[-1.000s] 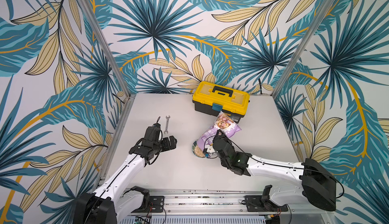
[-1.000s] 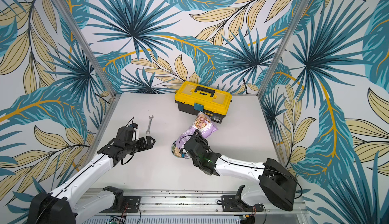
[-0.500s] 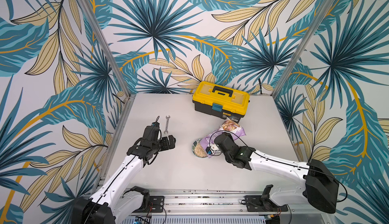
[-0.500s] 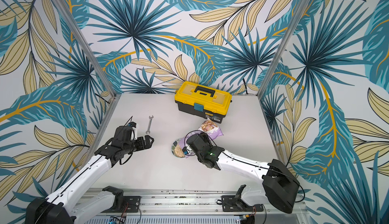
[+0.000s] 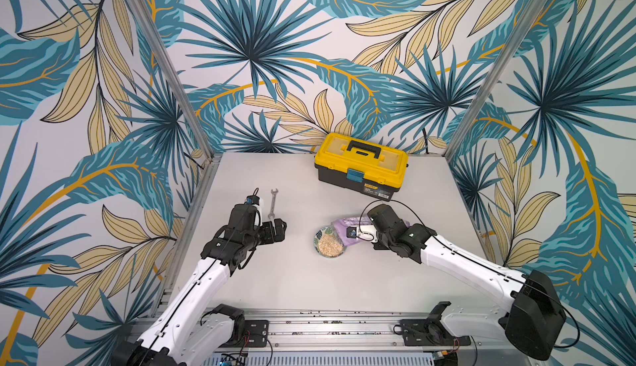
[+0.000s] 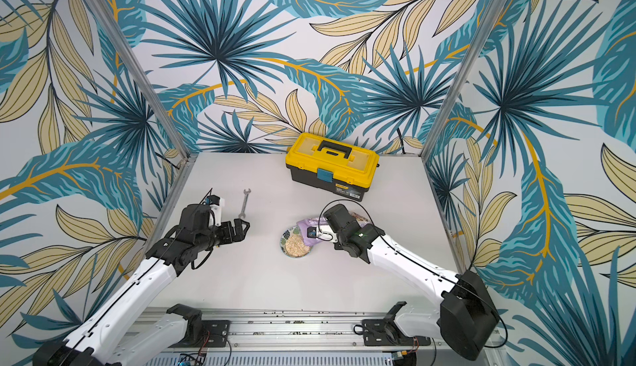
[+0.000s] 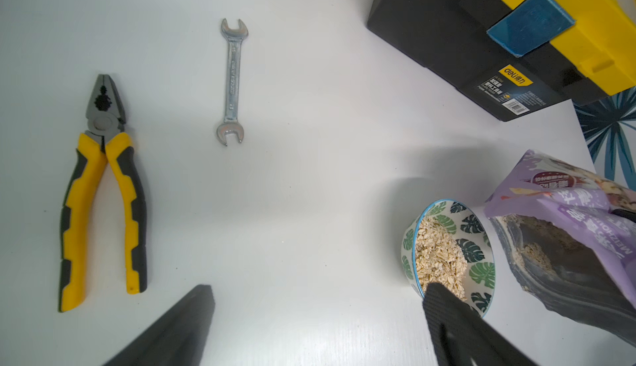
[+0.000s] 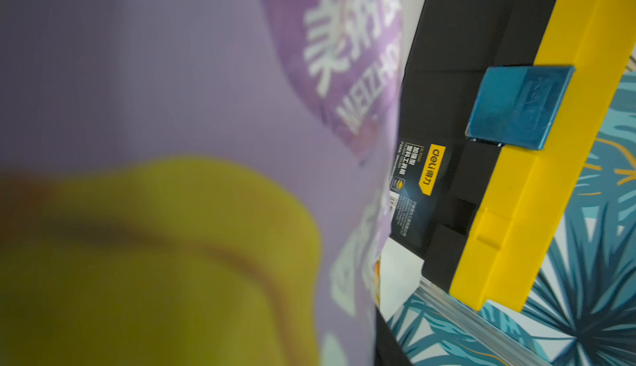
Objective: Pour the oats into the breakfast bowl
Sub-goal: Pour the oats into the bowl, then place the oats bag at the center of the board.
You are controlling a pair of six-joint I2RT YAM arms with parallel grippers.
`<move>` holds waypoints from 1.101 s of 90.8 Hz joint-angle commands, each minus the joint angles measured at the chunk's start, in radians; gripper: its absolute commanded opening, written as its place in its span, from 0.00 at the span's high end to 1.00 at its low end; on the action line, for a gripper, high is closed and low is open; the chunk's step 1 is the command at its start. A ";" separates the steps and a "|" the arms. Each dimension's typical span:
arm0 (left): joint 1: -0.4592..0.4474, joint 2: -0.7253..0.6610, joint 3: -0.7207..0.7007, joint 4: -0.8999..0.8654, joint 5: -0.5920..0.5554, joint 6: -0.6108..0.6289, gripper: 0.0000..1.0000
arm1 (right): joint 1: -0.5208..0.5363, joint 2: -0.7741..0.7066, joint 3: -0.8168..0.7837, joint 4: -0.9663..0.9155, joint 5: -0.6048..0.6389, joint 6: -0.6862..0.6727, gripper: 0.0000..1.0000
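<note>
A pale grey tabletop (image 5: 292, 288) is seen from above, enclosed by walls (image 5: 258, 54) printed with tropical leaves. Near its middle stands the breakfast bowl (image 5: 329, 242), small and white with green and dark leaf prints, holding a heap of pale oats (image 5: 330, 246). Just beside the bowl, on the side toward the right arm (image 5: 457, 264), a lilac pouch (image 5: 344, 230) is tilted, and its edge overlaps the bowl's rim in both top views. The right jaws pinch the pouch, which fills most of the right wrist view as a purple blur. Through the pouch's open mouth, the left wrist view shows more oats inside. The left arm (image 5: 213, 268) extends from the opposite side, well apart from the bowl. The left jaws are spread wide and hold nothing, hanging above bare tabletop. A silver wrench (image 5: 273, 206) lies flat beside the left wrist. Yellow-and-black pliers (image 7: 103, 192) lie next to it, visible only in the left wrist view. A closed yellow-and-black toolbox (image 5: 360, 164) sits at the back near the wall, beyond the pouch.
</note>
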 commanded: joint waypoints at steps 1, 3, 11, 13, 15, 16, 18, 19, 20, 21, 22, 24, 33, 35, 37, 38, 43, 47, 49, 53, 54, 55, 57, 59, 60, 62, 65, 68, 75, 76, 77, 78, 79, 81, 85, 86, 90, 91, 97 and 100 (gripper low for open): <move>0.007 -0.049 0.025 -0.008 -0.005 0.031 0.00 | -0.057 -0.062 0.028 0.043 -0.236 0.122 1.00; 0.007 -0.059 0.025 -0.009 -0.005 0.033 0.00 | -0.071 -0.067 0.026 0.045 -0.280 0.140 1.00; 0.007 -0.091 0.025 -0.003 -0.006 0.037 0.00 | -0.126 -0.079 0.015 0.068 -0.428 0.197 1.00; 0.007 -0.098 0.024 -0.002 -0.005 0.038 0.00 | -0.142 -0.081 0.009 0.076 -0.461 0.216 1.00; 0.007 -0.106 0.023 0.002 -0.004 0.037 0.00 | -0.159 -0.083 0.004 0.084 -0.493 0.233 1.00; 0.007 -0.110 0.022 0.003 -0.003 0.036 0.00 | -0.170 -0.084 0.002 0.088 -0.514 0.241 1.00; 0.007 -0.115 0.022 0.006 -0.001 0.036 0.00 | -0.192 -0.084 -0.001 0.096 -0.563 0.257 1.00; 0.007 -0.118 0.022 0.008 0.000 0.036 0.00 | -0.201 -0.084 -0.004 0.101 -0.588 0.263 1.00; 0.007 -0.121 0.021 0.011 0.002 0.036 0.00 | -0.210 -0.085 -0.005 0.104 -0.612 0.271 1.00; 0.007 -0.124 0.021 0.012 0.006 0.036 0.00 | -0.221 -0.085 -0.006 0.108 -0.635 0.280 1.00; 0.007 -0.126 0.021 0.015 0.007 0.036 0.00 | -0.231 -0.085 -0.008 0.117 -0.650 0.291 1.00; 0.007 -0.131 0.019 0.021 0.012 0.036 0.00 | -0.249 -0.084 -0.011 0.133 -0.691 0.312 1.00; 0.007 -0.143 0.016 0.040 0.033 0.041 0.00 | -0.299 -0.086 -0.039 0.253 -0.801 0.423 1.00; 0.007 -0.144 0.017 0.044 0.037 0.044 0.00 | -0.305 -0.087 -0.048 0.285 -0.818 0.455 1.00; 0.008 -0.146 0.017 0.046 0.040 0.046 0.00 | -0.310 -0.089 -0.057 0.324 -0.831 0.483 1.00; 0.008 -0.147 0.017 0.047 0.041 0.048 0.00 | -0.311 -0.089 -0.060 0.344 -0.838 0.497 1.00; 0.007 -0.152 0.020 0.052 0.046 0.056 0.00 | -0.316 -0.090 -0.092 0.448 -0.860 0.561 1.00; 0.007 -0.159 0.020 0.059 0.052 0.062 0.00 | -0.316 -0.090 -0.120 0.516 -0.872 0.607 1.00; 0.007 -0.161 0.020 0.061 0.055 0.065 0.00 | -0.317 -0.091 -0.134 0.557 -0.871 0.629 1.00; 0.007 -0.170 0.019 0.072 0.061 0.072 0.00 | -0.317 -0.089 -0.164 0.638 -0.868 0.667 1.00; 0.008 -0.172 0.018 0.073 0.062 0.073 0.00 | -0.317 -0.088 -0.173 0.653 -0.868 0.673 1.00; 0.007 -0.173 0.018 0.074 0.064 0.075 0.00 | -0.316 -0.088 -0.182 0.670 -0.867 0.679 1.00; 0.007 -0.175 0.017 0.077 0.067 0.079 0.00 | -0.317 -0.087 -0.204 0.711 -0.866 0.689 1.00; 0.007 -0.178 0.017 0.078 0.070 0.082 0.00 | -0.317 -0.086 -0.225 0.758 -0.861 0.701 1.00; 0.008 -0.179 0.017 0.079 0.070 0.083 0.00 | -0.317 -0.085 -0.232 0.774 -0.859 0.707 1.00; 0.007 -0.181 0.017 0.080 0.071 0.086 0.00 | -0.318 -0.083 -0.250 0.812 -0.855 0.714 1.00; 0.007 -0.184 0.017 0.080 0.074 0.088 0.00 | -0.319 -0.078 -0.272 0.850 -0.848 0.721 1.00; 0.007 -0.188 0.016 0.080 0.074 0.090 0.00 | -0.320 -0.074 -0.289 0.878 -0.840 0.730 1.00; 0.007 -0.191 0.013 0.083 0.073 0.091 0.00 | -0.325 -0.060 -0.327 0.950 -0.834 0.750 0.99; 0.007 -0.192 0.013 0.082 0.074 0.092 0.00 | -0.325 -0.058 -0.333 0.963 -0.834 0.754 0.99; 0.007 -0.192 0.013 0.083 0.074 0.092 0.00 | -0.327 -0.057 -0.338 0.972 -0.835 0.757 0.99; 0.007 -0.192 0.013 0.082 0.074 0.092 0.00 | -0.328 -0.055 -0.344 0.983 -0.837 0.762 0.99; 0.007 -0.192 0.013 0.082 0.074 0.092 0.00 | -0.329 -0.054 -0.350 0.994 -0.839 0.766 0.99; 0.008 -0.192 0.013 0.083 0.074 0.093 0.00 | -0.330 -0.049 -0.359 1.022 -0.843 0.773 0.98; 0.008 -0.194 0.013 0.083 0.076 0.093 0.00 | -0.330 -0.038 -0.380 1.062 -0.854 0.788 0.97; 0.007 -0.194 0.013 0.084 0.076 0.095 0.00 | -0.329 -0.035 -0.385 1.074 -0.858 0.790 0.96; 0.008 -0.201 0.009 0.090 0.070 0.095 0.00 | -0.330 -0.017 -0.398 1.116 -0.873 0.807 0.94; 0.007 -0.203 0.009 0.092 0.067 0.095 0.00 | -0.329 -0.012 -0.401 1.124 -0.878 0.811 0.93; 0.007 -0.216 0.000 0.113 0.049 0.092 0.00 | -0.330 0.022 -0.406 1.151 -0.909 0.829 0.88; 0.007 -0.223 -0.006 0.127 0.042 0.088 0.00 | -0.330 0.038 -0.405 1.158 -0.920 0.833 0.86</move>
